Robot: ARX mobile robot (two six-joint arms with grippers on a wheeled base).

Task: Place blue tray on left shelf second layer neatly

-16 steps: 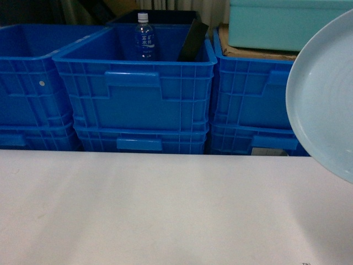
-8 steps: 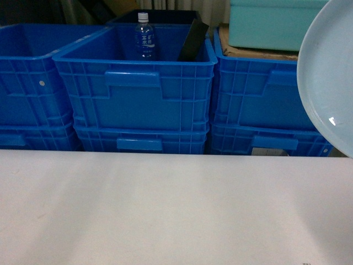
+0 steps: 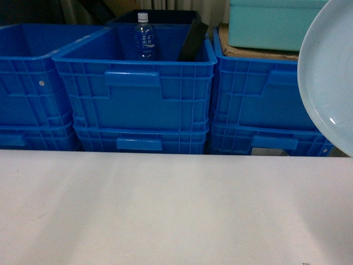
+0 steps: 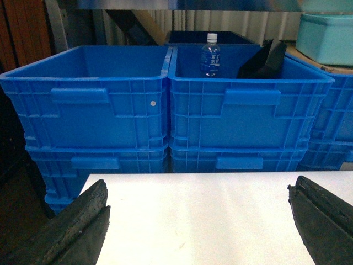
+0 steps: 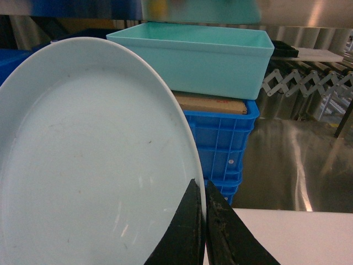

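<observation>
Right hand (image 5: 203, 221) clamped on rim of blue tray (image 5: 94, 165), held upright above white surface (image 3: 165, 210) before dark-blue crates (image 3: 135, 94); left hand (image 4: 198, 221) spread wide, grasping nothing.

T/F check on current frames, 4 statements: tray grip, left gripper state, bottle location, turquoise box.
1. The right gripper pinches the blue tray by its rim. True.
2. The left gripper holds the bottle. False: it is open and empty above the white table.
3. The bottle stands inside the middle blue crate. True.
4. The turquoise box sits on the table. False: it rests atop stacked crates.
</observation>
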